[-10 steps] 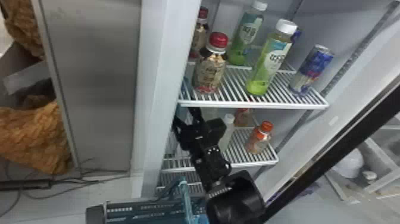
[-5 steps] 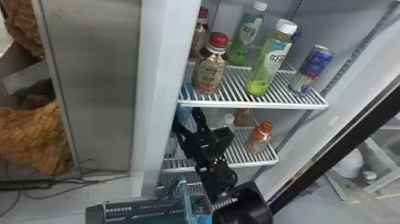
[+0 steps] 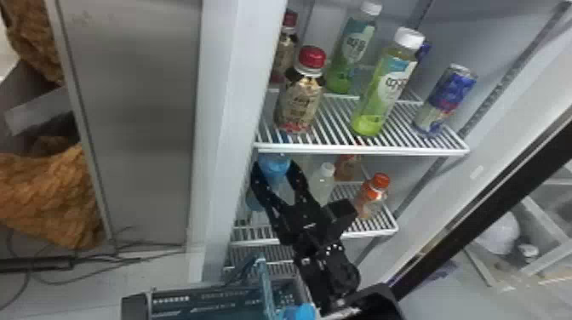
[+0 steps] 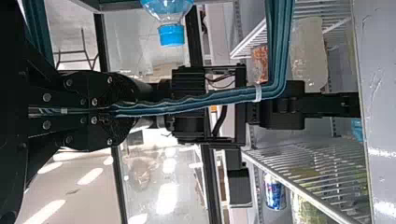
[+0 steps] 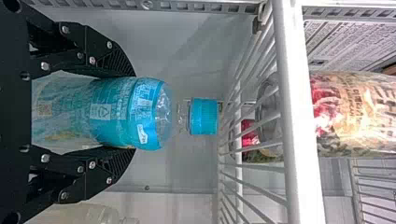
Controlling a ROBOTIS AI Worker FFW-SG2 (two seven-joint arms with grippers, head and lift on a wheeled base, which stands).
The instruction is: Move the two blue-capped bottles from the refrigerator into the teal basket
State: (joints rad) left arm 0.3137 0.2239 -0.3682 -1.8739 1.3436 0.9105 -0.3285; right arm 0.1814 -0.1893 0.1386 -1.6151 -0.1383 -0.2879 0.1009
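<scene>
Blue-capped bottle (image 3: 274, 166): stood beneath the upper shelf (image 3: 361, 150), long axis upright between wide-parted fingers (image 5: 119, 60) of the right hand (image 5: 134, 112); could not judge contact. Held teal basket handle (image 4: 191, 106) in left hand (image 4: 125, 111), farther off.

Wire shelf (image 3: 361, 149): bottles (image 3: 300, 104) and can (image 3: 447, 100)

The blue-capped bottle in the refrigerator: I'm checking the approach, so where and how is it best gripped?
Probably best around the broad body of the bottle, with the end effector coming level from the open front of the refrigerator. It stands upright, its neck under the cap is narrower, and the shelf overhead would crowd a reach from above.
</scene>
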